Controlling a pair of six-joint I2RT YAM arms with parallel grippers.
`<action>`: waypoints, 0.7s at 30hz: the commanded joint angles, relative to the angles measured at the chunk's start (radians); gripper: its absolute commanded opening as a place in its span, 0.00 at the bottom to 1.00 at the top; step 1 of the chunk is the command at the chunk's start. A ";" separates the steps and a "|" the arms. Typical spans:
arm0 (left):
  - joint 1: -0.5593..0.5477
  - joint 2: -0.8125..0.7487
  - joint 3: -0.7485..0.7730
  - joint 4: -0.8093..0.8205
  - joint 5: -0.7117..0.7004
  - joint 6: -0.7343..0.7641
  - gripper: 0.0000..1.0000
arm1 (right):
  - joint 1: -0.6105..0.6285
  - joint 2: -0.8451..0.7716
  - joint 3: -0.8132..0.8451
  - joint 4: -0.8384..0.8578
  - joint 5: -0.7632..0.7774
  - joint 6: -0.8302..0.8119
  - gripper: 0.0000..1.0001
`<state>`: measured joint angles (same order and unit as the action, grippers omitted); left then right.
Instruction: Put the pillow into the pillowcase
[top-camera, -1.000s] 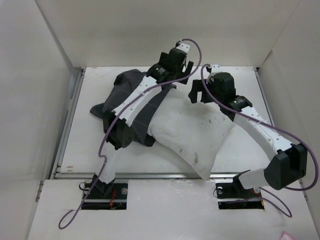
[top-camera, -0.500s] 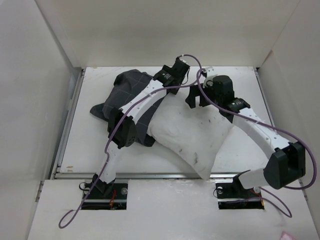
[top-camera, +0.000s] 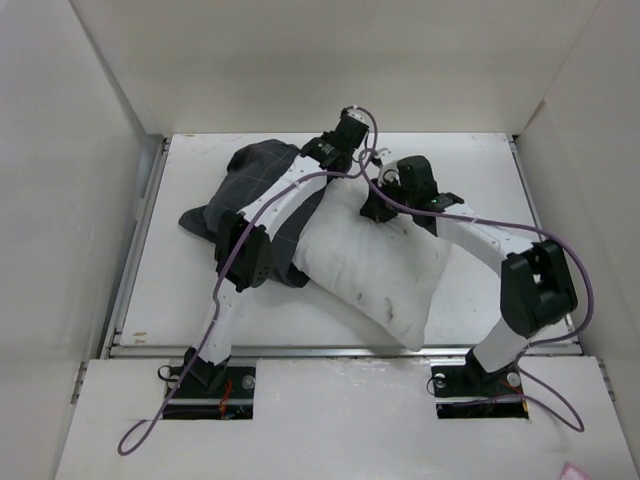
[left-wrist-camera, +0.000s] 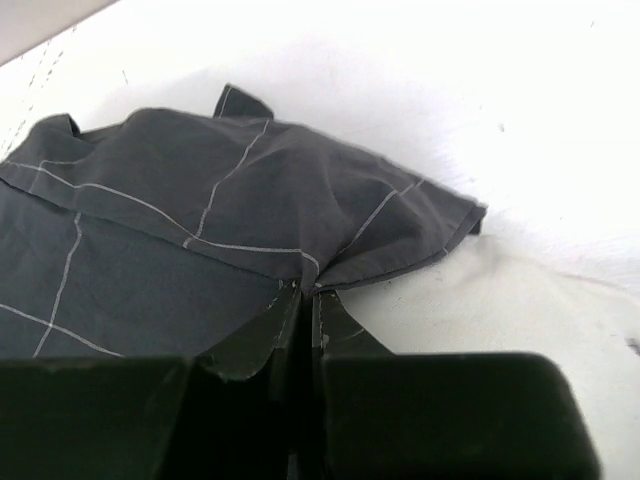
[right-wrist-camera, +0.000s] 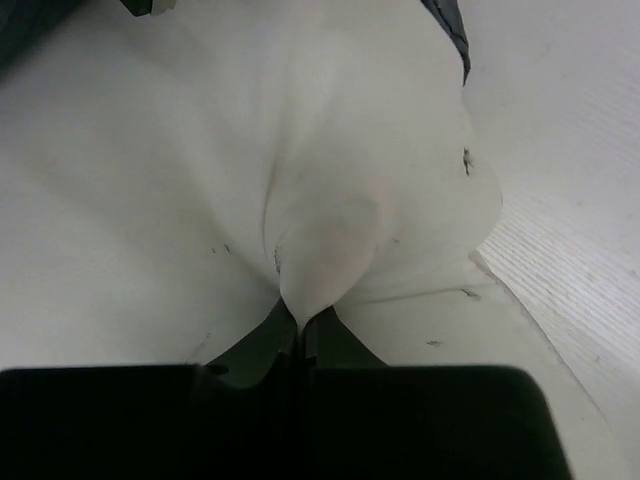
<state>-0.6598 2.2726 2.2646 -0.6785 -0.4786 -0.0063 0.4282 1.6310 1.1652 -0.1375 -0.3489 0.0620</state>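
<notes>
Left gripper (left-wrist-camera: 308, 290) is pinched shut on the pillowcase (left-wrist-camera: 180, 230) hem. Right gripper (right-wrist-camera: 300, 318) is nipping a fold of the pillow (top-camera: 375, 265), which lies diagonally on the table (top-camera: 480, 160) with its far-left end at the case. We judge the step is feeding that end in, so we lift the hem to open the mouth and push the pillow lengthwise, not sideways. Wrist views confirm both pinches, which the wrists hide from above; only the top view shows most of the pillow lies outside.

The pillowcase (left-wrist-camera: 150, 230) is matt charcoal cloth — the pillow (right-wrist-camera: 200, 150) soft, speckled off-white cloth.
</notes>
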 joint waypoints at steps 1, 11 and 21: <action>-0.004 -0.113 0.030 0.092 0.096 0.005 0.00 | 0.055 0.072 0.080 0.035 -0.035 -0.022 0.00; -0.162 -0.402 -0.028 0.197 0.205 0.051 0.00 | 0.055 -0.354 -0.168 0.588 0.074 0.079 0.00; -0.257 -0.526 -0.108 0.205 0.584 -0.010 0.00 | 0.055 -0.407 -0.340 0.987 0.033 0.159 0.00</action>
<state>-0.8677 1.7512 2.1727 -0.5453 -0.1799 0.0441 0.4698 1.1801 0.8230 0.5713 -0.2729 0.1631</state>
